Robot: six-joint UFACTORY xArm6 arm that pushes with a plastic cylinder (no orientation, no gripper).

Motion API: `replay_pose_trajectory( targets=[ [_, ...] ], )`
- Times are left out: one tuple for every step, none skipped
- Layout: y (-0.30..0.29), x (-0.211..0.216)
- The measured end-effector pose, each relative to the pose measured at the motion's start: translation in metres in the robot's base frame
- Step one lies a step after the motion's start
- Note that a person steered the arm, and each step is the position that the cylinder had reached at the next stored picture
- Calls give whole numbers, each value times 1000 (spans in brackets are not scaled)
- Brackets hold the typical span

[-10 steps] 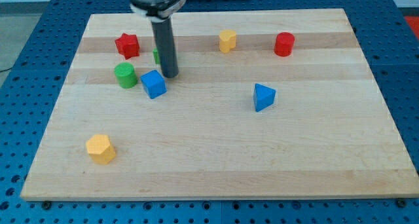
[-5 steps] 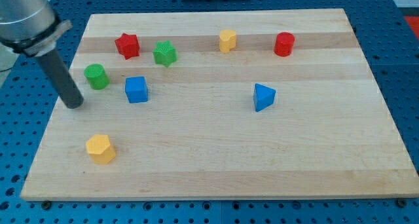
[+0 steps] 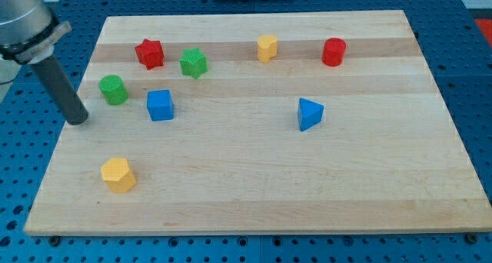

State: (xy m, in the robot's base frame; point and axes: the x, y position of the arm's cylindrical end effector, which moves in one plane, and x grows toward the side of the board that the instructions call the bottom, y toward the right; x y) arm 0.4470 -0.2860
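My tip [image 3: 78, 120] is resting at the board's [image 3: 254, 201] left edge in the view, at the lower end of a dark rod that is slanting up toward the view's top left. There is no claw on this arm, only the rod, so nothing is spreading or pinching. The tip is touching no block.

Nearest to it is the green cylinder [image 3: 114, 89], sitting just to the view's right of the tip and a little toward the view's top, with a clear gap between them. Farther to the right, at about the same height as the tip, the blue cube [image 3: 160, 105] is standing near the cylinder but apart from it. Up and to the right of the tip, the red star [image 3: 150, 53] and the green star [image 3: 194, 62] are lying close together near the board's top strip, not touching.

Below the tip, slightly to the view's right, the yellow block [image 3: 118, 174] is sitting alone near the board's bottom left; its shape looks many-sided, though I cannot tell it exactly.

Well apart from the tip, across the board to the view's right, the blue wedge [image 3: 309, 114] is standing by itself near the middle. Toward the view's top right, a second small yellow block [image 3: 267, 47] and the red cylinder [image 3: 334, 51] are sitting in the top strip, apart from one another.

The board is lying on a blue perforated table [image 3: 469, 78].
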Motion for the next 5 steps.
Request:
replay_pose_trajectory(
  targets=[
    [0, -18],
    [0, -33],
    [0, -33],
    [8, -34],
    [40, -52]
  ],
)
